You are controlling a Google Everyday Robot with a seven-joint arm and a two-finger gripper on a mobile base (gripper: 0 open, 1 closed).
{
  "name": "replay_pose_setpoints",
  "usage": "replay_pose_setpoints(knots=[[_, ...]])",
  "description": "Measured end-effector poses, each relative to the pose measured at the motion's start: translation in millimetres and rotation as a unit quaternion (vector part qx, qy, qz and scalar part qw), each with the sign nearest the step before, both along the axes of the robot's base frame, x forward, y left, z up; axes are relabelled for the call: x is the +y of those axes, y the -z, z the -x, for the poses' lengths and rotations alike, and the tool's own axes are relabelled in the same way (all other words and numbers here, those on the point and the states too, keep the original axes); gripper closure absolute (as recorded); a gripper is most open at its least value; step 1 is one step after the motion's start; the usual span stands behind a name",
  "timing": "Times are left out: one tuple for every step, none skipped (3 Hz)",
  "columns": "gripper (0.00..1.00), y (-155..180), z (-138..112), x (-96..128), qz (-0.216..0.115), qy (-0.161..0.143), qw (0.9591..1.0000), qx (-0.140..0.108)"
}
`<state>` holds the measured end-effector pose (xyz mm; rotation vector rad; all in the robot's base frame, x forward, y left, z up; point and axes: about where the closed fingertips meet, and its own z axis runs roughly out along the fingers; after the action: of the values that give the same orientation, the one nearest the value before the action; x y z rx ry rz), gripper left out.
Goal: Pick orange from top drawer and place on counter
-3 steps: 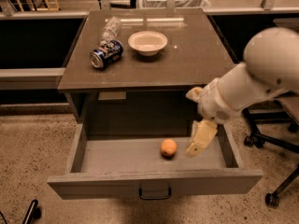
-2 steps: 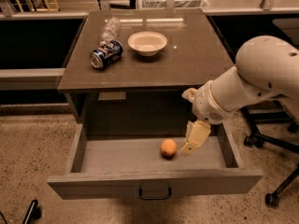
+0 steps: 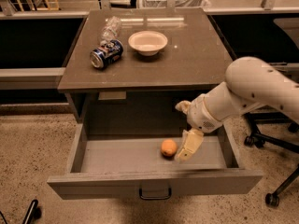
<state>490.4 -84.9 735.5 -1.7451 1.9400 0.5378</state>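
Note:
The orange (image 3: 168, 148) lies on the floor of the pulled-out top drawer (image 3: 117, 183), right of its middle. The drawer's dark loop handle (image 3: 154, 193) shows on the front panel. My gripper (image 3: 187, 148) hangs down inside the drawer at the end of the white arm (image 3: 247, 90), its tip just to the right of the orange and very close to it. It holds nothing that I can see. The counter (image 3: 196, 55) is the cabinet's top, above and behind the drawer.
On the counter stand a white bowl (image 3: 148, 42), a blue can on its side (image 3: 106, 54) and a clear plastic bottle (image 3: 110, 29), the bowl near the middle and the other two at the left. Office chair wheels (image 3: 272, 199) stand on the floor at the right.
The arm has shifted left and slightly down, bringing the gripper from a gap away to right beside the orange. The orange and the drawer have not moved.

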Motion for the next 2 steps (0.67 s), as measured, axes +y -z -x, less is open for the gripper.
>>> replay_pose_setpoints(knots=[[0.15,50,-11,3,-0.042,-0.006,0.9991,-0.001],[0.28,86,-20,11,-0.064,-0.012,0.9978,-0.006]])
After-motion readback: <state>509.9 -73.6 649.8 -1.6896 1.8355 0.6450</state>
